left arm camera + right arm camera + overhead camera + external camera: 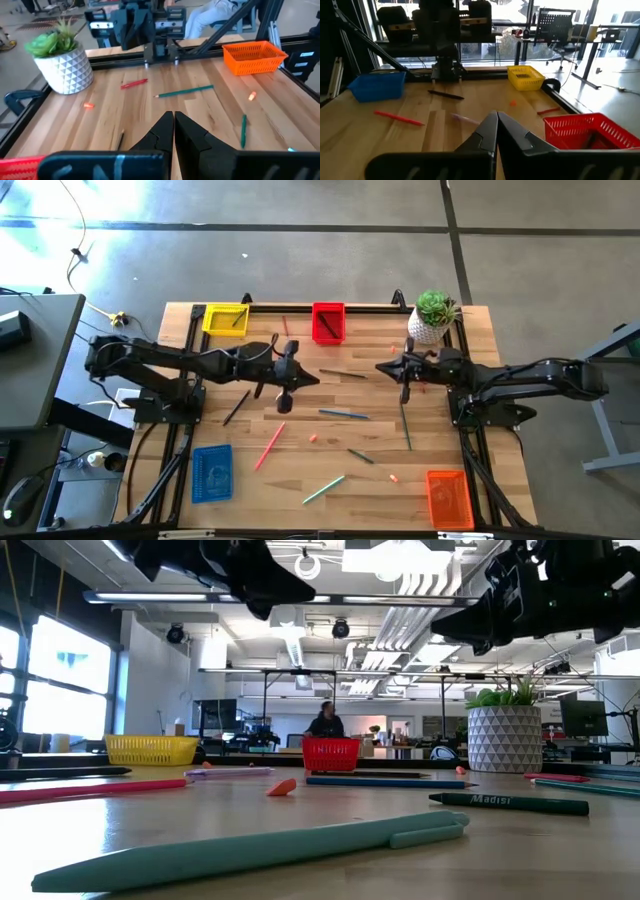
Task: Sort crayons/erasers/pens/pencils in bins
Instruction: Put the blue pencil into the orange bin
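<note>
Barely started: yellow bin (226,318) and red bin (328,322) upper-center hold an item each, blue bin (212,473) lower left, orange bin (448,497) lower right, pens/pencils scattered mid-bench (300,480), left gripper (283,402) and right gripper (404,393) both pressed together, empty.

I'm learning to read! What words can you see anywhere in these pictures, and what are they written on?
"Madisi": this seems to be the word in pale letters on the dark green pencil lying on the table in the low view, though the letters are small.

No other words, numbers or signs can be read. The bins, the plant pot and both arms show no readable text.
</note>
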You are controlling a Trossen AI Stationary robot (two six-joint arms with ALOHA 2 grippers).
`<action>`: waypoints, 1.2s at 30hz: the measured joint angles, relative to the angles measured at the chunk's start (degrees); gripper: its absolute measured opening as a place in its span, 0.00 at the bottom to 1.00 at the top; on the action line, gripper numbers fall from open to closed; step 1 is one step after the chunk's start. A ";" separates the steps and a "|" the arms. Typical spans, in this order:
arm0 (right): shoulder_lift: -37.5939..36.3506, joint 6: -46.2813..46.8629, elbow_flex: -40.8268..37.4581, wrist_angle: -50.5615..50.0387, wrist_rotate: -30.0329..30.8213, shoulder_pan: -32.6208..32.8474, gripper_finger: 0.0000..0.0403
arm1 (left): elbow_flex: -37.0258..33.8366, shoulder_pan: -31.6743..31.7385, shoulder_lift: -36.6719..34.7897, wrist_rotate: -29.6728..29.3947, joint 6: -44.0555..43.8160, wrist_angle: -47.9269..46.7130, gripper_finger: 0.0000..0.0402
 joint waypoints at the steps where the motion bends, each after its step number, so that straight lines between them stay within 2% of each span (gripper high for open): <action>1: 0.01 0.28 0.00 -0.41 -0.01 0.00 0.00 | -0.49 -0.22 0.37 0.02 0.02 1.42 0.01; 8: 0.30 -2.50 0.24 -0.58 1.48 0.02 0.00 | -9.89 -0.11 2.21 -0.03 -0.45 20.63 0.01; 13: 0.30 -2.82 4.44 -8.08 6.88 0.02 0.00 | -16.64 0.24 2.04 -0.18 0.84 29.00 0.01; 18: 0.32 -1.65 9.82 -18.81 12.08 0.02 0.00 | -17.93 0.22 2.02 -0.16 -0.39 28.41 0.01; 23: 0.32 -1.46 12.21 -24.35 12.99 0.02 0.00 | -17.93 -0.64 2.00 -0.18 -0.98 28.82 0.01; 29: 0.32 3.88 15.07 -30.37 5.19 0.04 0.00 | -17.93 -1.48 1.99 -0.16 -4.18 29.22 0.01; 33: 0.32 4.89 16.97 -36.59 5.90 0.02 0.00 | -17.93 -1.37 1.99 -1.34 -6.35 29.24 0.01; 36: 0.32 4.91 17.14 -36.29 5.49 0.00 0.00 | -17.93 -0.01 2.00 -3.27 -8.33 29.11 0.01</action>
